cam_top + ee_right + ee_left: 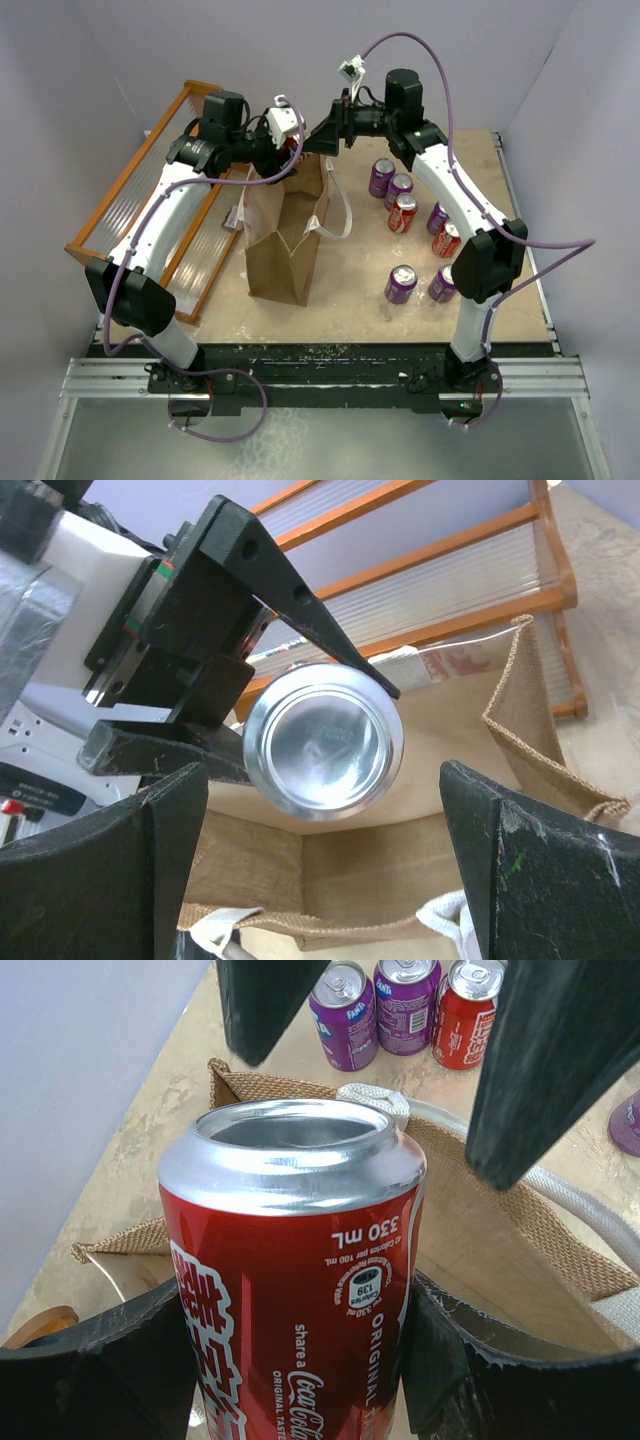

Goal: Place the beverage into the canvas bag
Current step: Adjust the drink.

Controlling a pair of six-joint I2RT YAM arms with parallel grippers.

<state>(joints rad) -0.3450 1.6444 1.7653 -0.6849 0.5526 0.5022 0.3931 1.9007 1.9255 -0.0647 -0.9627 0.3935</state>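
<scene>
The beverage, a red Coca-Cola can [300, 1290], is clamped between the pads of my left gripper [300, 1370], which is shut on it. The can hangs over the open mouth of the canvas bag [285, 240], bottom end outward. In the right wrist view the can's shiny bottom [325, 742] faces the camera, with the bag's inside [400, 860] beneath it. My right gripper [325, 875] is open, its fingers wide on either side and apart from the can. Both grippers meet above the bag's far end [310, 150].
The orange slatted rack [140, 190] lies left of the bag. Several purple and red cans [400, 190] stand on the table right of the bag, two more purple ones [401, 283] nearer the front. The bag's white handle [340, 205] hangs over its right side.
</scene>
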